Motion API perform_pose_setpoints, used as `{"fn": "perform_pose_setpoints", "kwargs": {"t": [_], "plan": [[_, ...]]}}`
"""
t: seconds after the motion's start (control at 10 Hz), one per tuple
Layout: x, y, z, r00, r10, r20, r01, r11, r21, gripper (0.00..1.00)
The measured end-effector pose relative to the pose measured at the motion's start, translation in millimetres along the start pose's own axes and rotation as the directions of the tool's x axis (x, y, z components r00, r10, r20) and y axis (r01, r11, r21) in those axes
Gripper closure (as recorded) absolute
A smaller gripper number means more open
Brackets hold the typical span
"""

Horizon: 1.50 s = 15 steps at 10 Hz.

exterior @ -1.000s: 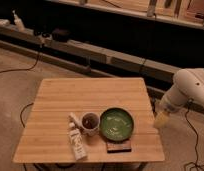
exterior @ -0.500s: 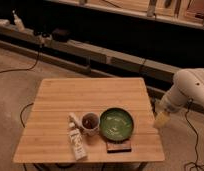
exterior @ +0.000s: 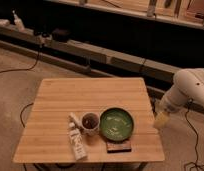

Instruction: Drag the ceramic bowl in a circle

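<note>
While the gripper [exterior: 161, 120] hangs just off the right edge of the wooden table [exterior: 90, 95], jaws apart, holding nothing, the ceramic bowl [exterior: 117, 124] sits front-right on the top. White mug [exterior: 90, 121] just beside bowl's left. Pale packet [exterior: 76, 139] lies left of mug; dark flat block [exterior: 118, 147] at bowl's front. Beige floor [exterior: 15, 92], long low ledge [exterior: 95, 50] behind, dark wall.

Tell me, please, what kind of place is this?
Probably a robotics lab or workshop: a wooden table on a bare floor, cables trailing across it, and the robot's gripper hanging beside the table at the right of the view, apart from the ceramic bowl.
</note>
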Motion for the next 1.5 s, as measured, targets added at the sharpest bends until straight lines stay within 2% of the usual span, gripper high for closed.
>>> {"fn": "perform_pose_setpoints", "kwargs": {"t": [0.9,1.1,1.2,1.3,1.4,1.5], "plan": [[-0.2,0.0,0.0,1.0,0.0,0.0,0.0,1.0,0.0,0.2],[1.8,-3.6,-0.7,1.0,-0.007,-0.017,0.008,1.0,0.016,0.2],[2.9,-5.2,-0.6,0.999,-0.031,-0.032,0.032,0.999,0.024,0.2],[3.5,-4.9,0.4,0.994,-0.094,-0.059,0.095,0.995,0.028,0.2],[3.5,-1.4,2.2,0.978,-0.187,-0.094,0.189,0.982,0.018,0.2],[4.1,4.1,4.2,0.953,-0.278,-0.12,0.28,0.96,-0.002,0.2]]}}
